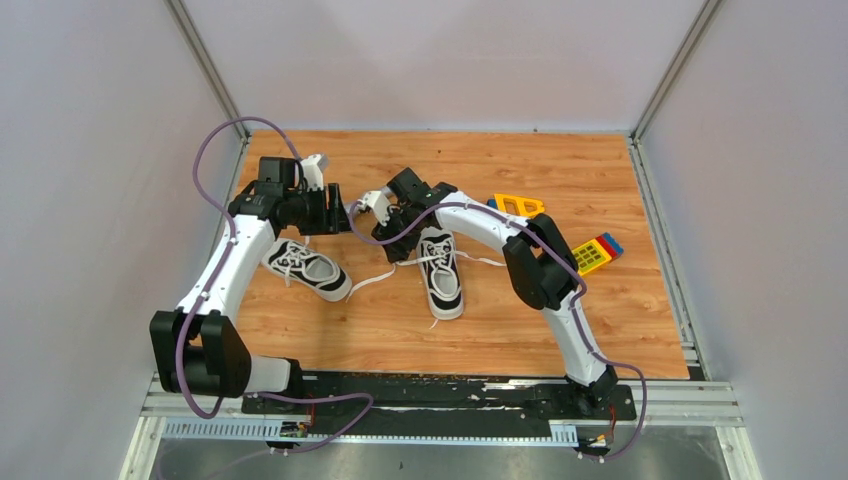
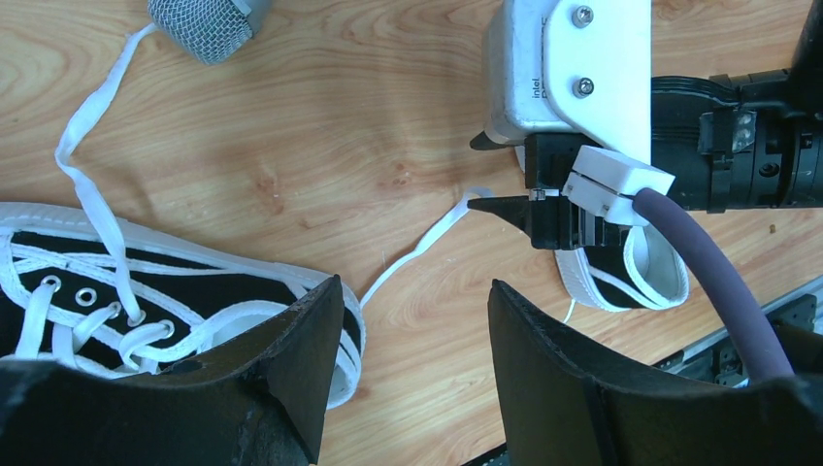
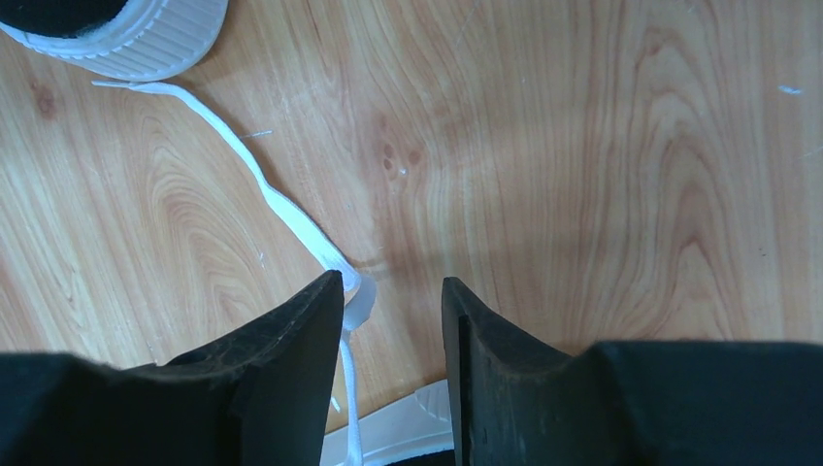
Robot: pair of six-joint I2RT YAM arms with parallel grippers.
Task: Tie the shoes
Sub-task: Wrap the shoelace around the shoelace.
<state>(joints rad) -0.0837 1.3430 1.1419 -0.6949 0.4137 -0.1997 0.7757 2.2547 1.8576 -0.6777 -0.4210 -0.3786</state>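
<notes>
Two black-and-white shoes lie on the wooden table, the left shoe (image 1: 305, 268) and the right shoe (image 1: 440, 272), their white laces loose. My left gripper (image 1: 338, 215) is open and empty; in the left wrist view it (image 2: 412, 291) hovers just right of the left shoe (image 2: 146, 301). A lace (image 2: 417, 248) runs from that shoe's heel toward my right gripper (image 1: 393, 240). In the right wrist view the right gripper (image 3: 391, 282) is open, with a lace (image 3: 291, 218) lying against the inner side of its left finger. One shoe's heel shows at the top left.
A yellow-orange toy piece (image 1: 518, 206) and a multicoloured block (image 1: 597, 251) lie at the back right. A grey mesh ball (image 2: 204, 24) sits by the lace beyond the left shoe. Grey walls enclose the table on three sides.
</notes>
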